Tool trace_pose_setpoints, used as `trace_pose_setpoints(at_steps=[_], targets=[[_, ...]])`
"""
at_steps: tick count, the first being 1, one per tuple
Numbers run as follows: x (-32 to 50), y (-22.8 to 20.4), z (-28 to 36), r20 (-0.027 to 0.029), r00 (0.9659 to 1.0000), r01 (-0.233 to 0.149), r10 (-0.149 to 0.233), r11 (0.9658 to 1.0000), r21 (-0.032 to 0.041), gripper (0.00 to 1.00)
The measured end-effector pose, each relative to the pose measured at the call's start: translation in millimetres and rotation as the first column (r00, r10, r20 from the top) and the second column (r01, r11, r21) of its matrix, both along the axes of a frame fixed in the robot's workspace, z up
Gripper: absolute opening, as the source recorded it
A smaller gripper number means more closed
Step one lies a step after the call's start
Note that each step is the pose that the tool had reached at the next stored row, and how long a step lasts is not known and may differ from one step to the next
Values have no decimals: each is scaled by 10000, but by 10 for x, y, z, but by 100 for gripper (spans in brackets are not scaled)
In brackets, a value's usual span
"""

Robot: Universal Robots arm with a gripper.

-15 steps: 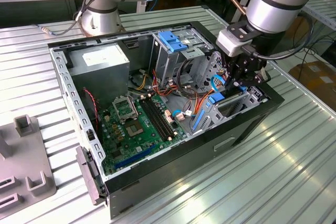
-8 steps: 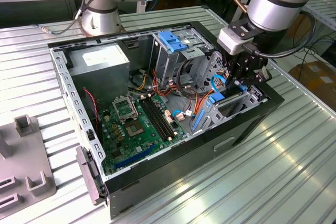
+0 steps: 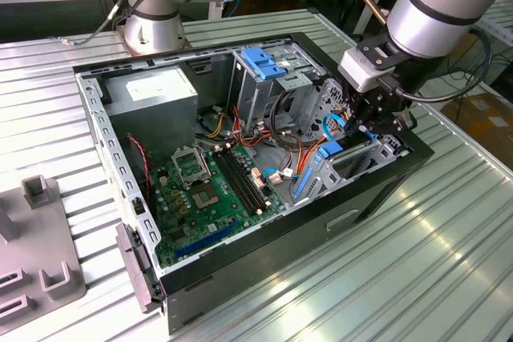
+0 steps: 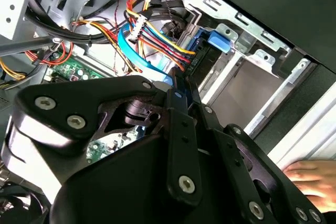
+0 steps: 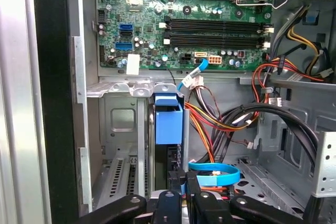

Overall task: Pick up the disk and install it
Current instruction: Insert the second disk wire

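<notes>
The disk [image 5: 169, 124] stands on edge in the metal bay at the case's side wall, with its bright blue carrier end facing the motherboard. In the exterior view the disk's blue rail [image 3: 327, 152] lies in the low bay at the exterior view's right side of the case. My gripper [image 5: 184, 184] reaches down onto it, its black fingers [image 5: 193, 190] drawn close together with a sliver of blue rail between them. The second wrist view has the gripper [image 4: 177, 85] tips against the disk [image 4: 202, 56] at the bay mouth. Most of the disk is hidden by bay metal.
Red, yellow, orange and black cables [image 5: 226, 119] and a pale blue flat cable [image 5: 215, 170] crowd the space beside the bay. The motherboard [image 3: 212, 190] covers part of the case floor. A blue bracket [image 3: 260, 62] tops the drive cage. A person's hand [image 4: 310, 177] rests outside the case.
</notes>
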State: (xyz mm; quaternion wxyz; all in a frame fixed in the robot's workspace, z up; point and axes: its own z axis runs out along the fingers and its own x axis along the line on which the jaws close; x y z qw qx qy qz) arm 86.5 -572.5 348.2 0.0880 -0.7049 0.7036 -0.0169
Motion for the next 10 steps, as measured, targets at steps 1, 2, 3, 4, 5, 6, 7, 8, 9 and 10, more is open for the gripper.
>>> trace_pose_setpoints(at_steps=[1, 2, 3, 4, 5, 6, 7, 8, 9, 10], targets=[[0, -5, -1, 0, 10000, 0, 0, 10000, 0, 16], [0, -9, -2, 0, 10000, 0, 0, 10000, 2, 16], [0, -13, -5, 1, 10000, 0, 0, 10000, 6, 16], [0, -14, -8, 1, 10000, 0, 0, 10000, 11, 16], [0, -15, -9, 0, 10000, 0, 0, 10000, 13, 16], [0, -16, -12, 0, 10000, 0, 0, 10000, 21, 16], [0, -16, -15, 0, 10000, 0, 0, 10000, 29, 16], [0, -16, -17, 0, 10000, -1, 1, 10000, 36, 16], [0, -16, -19, 0, 10000, -1, 1, 10000, 40, 16], [0, -16, -23, 0, 10000, 0, 0, 10000, 46, 16]])
